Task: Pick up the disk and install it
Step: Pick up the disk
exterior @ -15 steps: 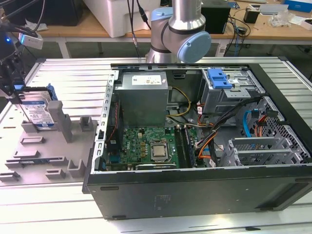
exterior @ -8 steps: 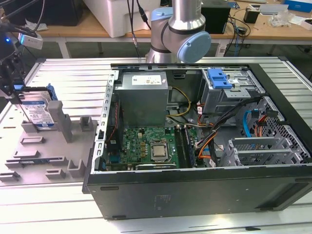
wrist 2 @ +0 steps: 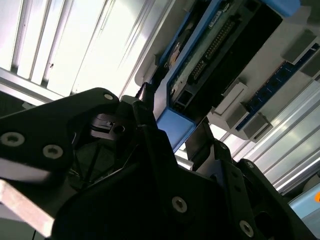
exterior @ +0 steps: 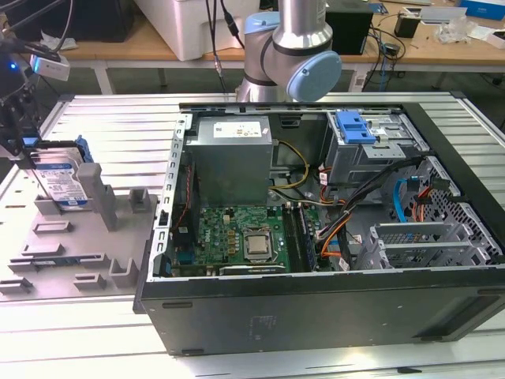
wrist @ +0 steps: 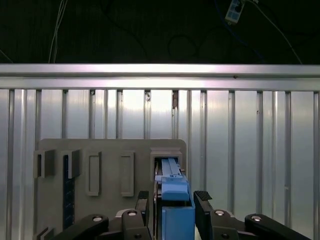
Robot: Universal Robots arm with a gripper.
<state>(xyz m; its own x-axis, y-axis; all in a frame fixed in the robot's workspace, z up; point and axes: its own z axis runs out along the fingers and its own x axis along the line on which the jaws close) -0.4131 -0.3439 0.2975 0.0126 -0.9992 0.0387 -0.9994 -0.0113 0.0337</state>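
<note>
Gripper (exterior: 20, 138) hangs at the exterior view's left, beside the open case (exterior: 316, 316), over the grey holder (exterior: 71, 237). The disk (exterior: 63, 178) stands upright there between its parted fingers (wrist: 202, 200), small gaps either side.

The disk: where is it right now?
The disk stands on edge in the grey fixture plate at the exterior view's left, outside the computer case, with the pincer at its top.
</note>
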